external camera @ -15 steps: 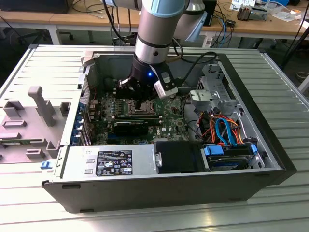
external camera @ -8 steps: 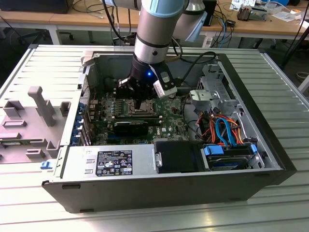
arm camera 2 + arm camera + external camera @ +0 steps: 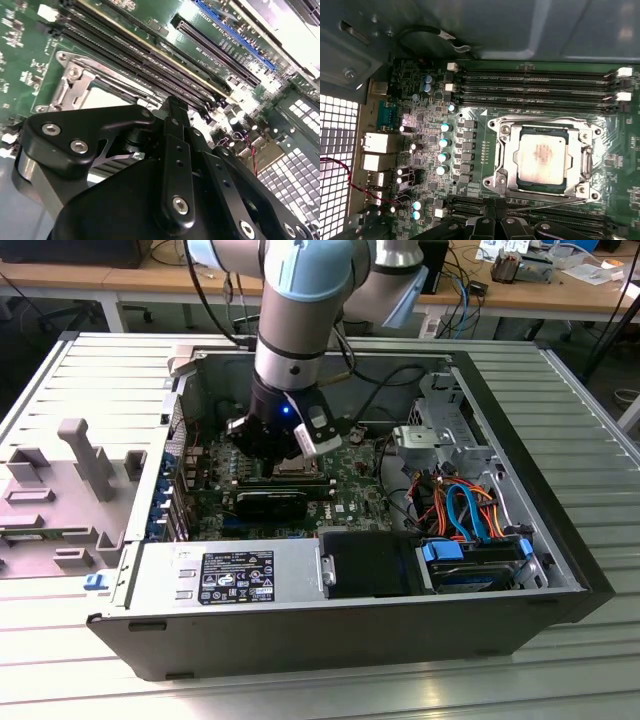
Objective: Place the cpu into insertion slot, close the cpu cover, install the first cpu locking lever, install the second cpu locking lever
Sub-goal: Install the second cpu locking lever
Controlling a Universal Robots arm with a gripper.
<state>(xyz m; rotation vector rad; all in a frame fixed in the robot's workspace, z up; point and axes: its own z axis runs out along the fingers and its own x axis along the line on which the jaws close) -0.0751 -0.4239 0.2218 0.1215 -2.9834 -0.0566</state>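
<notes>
one arm: you have a single robot arm reaching down into an open computer case point(image 3: 560, 570) that lies on its side on a ribbed metal table point(image 3: 560, 400), so the motherboard point(image 3: 470, 100) faces up and can be worked from above.
gripper: the gripper point(image 3: 290, 445) hangs low over the middle of the board; in both wrist views its black fingers point(image 3: 172, 130) look drawn together into one narrow tip with nothing pinched between them, a shape that suits pushing a thin part rather than carrying one.
cpu: the cpu point(image 3: 542, 159) already lies flat inside the insertion slot point(image 3: 506, 131), silver top up, between the banks of long memory slots point(image 3: 535, 85).
cpu cover: the cpu cover point(image 3: 584, 162) appears folded down, its silver frame around the chip and its window leaving the chip top bare.
locking lever: a thin silver wire lever point(image 3: 555, 204) runs along the socket edge nearest the fingertips, and looks slightly raised, so you may judge it not yet latched.
work so far: chip seated, cover seemingly down; the tip sits just beside that lever.
</notes>
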